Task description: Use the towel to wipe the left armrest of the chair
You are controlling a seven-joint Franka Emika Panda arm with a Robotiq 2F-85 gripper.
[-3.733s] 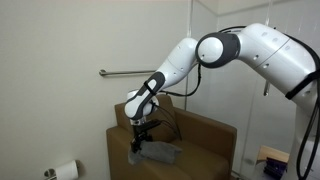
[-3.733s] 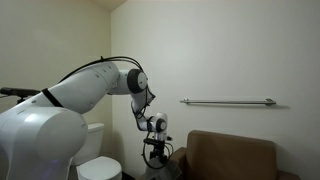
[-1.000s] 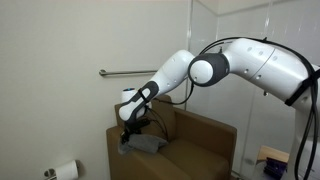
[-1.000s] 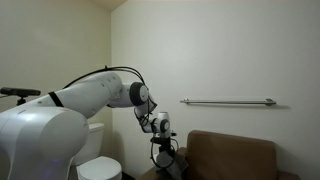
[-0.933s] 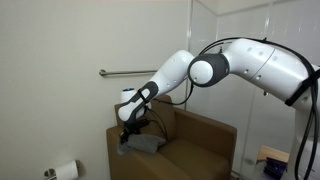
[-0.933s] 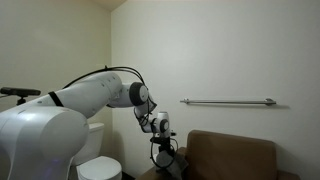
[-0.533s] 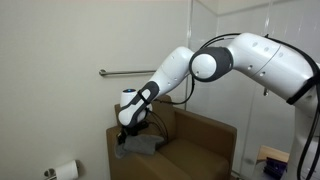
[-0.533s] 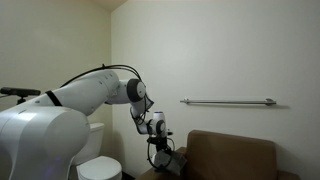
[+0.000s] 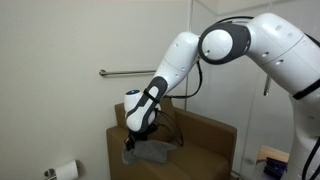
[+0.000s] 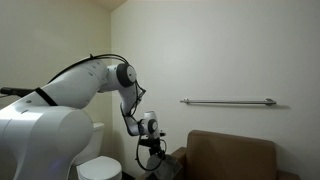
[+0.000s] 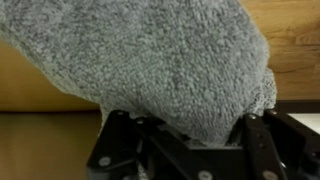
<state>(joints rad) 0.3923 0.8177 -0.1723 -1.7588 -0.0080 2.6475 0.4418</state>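
Towel (image 11: 160, 60) sits pinched in the closed gripper (image 11: 180, 150), bunching out beyond its jaws over the chair (image 9: 200, 140).

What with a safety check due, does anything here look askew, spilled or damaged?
Nothing stands out. The towel lies bunched on the armrest of the chair with the fingers shut on it, and no spill or damage shows.

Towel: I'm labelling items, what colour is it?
The towel is flecked grey, clearest in the wrist view.
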